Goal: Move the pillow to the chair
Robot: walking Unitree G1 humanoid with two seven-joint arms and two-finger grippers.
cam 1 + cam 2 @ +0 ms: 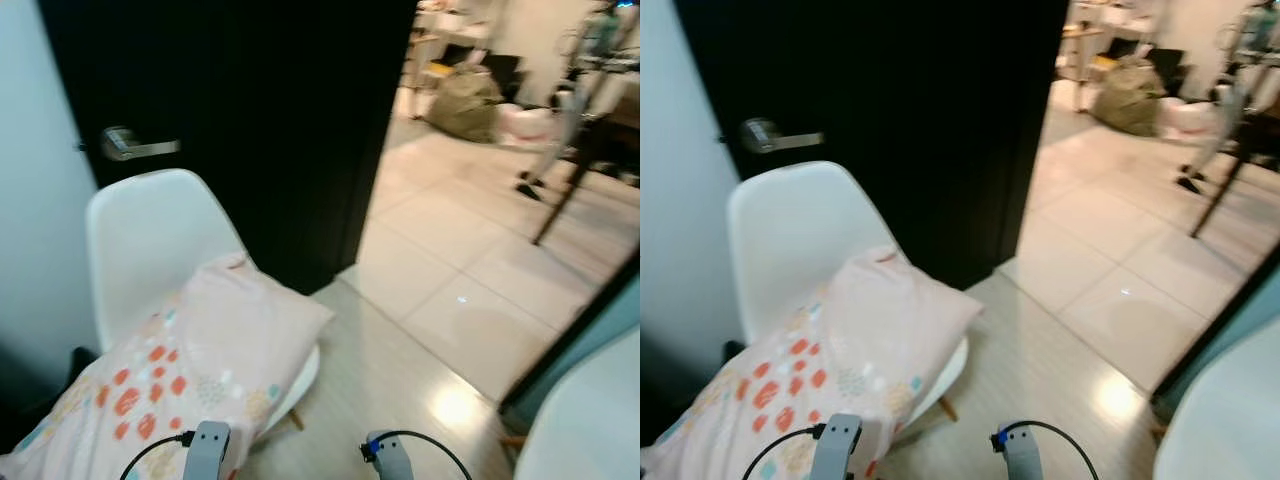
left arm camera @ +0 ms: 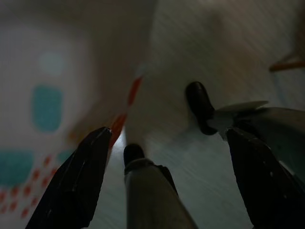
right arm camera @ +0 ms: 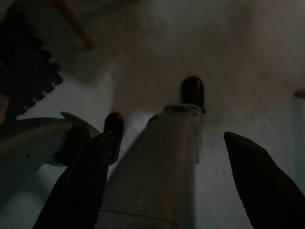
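Ahead of you and to the left, the pale pink pillow with orange-red and teal spots point(image 1: 175, 375) lies on the white moulded plastic chair point(image 1: 145, 235), its upper corner resting against the lower part of the backrest and its lower end drooping off the seat's front edge towards you. The chair stands just in front of a black door with a silver lever handle point(image 1: 135, 145), beside a pale wall on the left. One slanted wooden leg point(image 1: 948, 407) shows under the seat's right edge. Both silver forearms rise from the bottom of the head views, the left arm point(image 1: 207, 452) overlapping the pillow's lower edge and the right arm point(image 1: 390, 457) over the bare grey wood-look floor point(image 1: 385, 385). In the left wrist view your left gripper point(image 2: 167, 179) hangs with its two black fingers spread wide and nothing between them; the spotted pillow fabric hangs close beside one finger. In the right wrist view your right gripper point(image 3: 164, 183) is likewise spread and holding nothing, pointed down at the floor over the robot's own grey legs and dark feet. Through the doorway to the right lies glossy cream tile point(image 1: 480, 240), with an olive beanbag point(image 1: 467, 103) and dark furniture legs further back, all blurred.
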